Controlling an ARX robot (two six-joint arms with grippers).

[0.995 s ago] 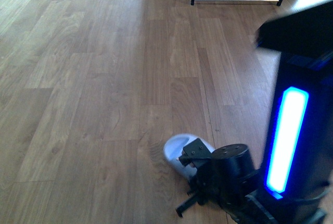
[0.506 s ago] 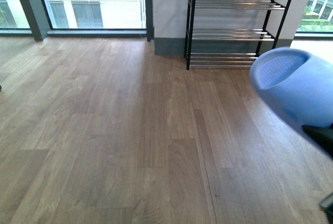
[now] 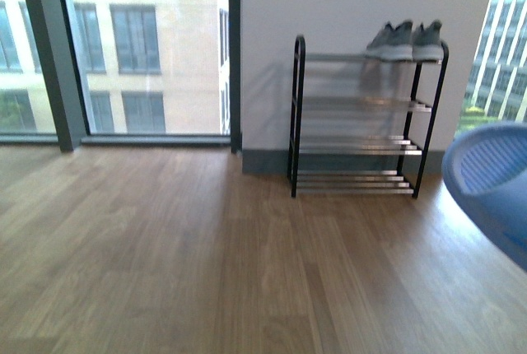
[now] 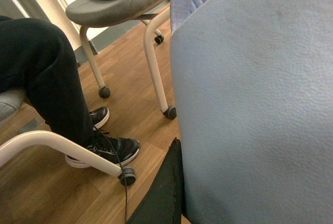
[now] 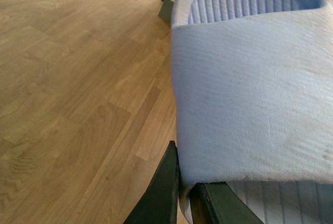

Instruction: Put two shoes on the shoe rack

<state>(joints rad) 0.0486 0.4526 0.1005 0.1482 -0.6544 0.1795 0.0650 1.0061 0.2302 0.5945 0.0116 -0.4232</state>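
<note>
**While slides hang aloft, the rack waits**

As the pale blue rubber slide [image 5: 244, 94] sits pinched by its edge in the right gripper [image 5: 184, 195], a second pale blue slide [image 4: 250, 104] presses against the left gripper [image 4: 176, 182], apparently clamped too. Thin holds, those: one jolt could shake a slide loose. The black-framed chrome-bar shoe rack [image 3: 298, 115] stands well apart, with grey knit sneakers [image 3: 405, 41] on its top tier. A slide could slip between those bars. A seated person's black shoe [image 4: 106, 151] lies near.
</note>
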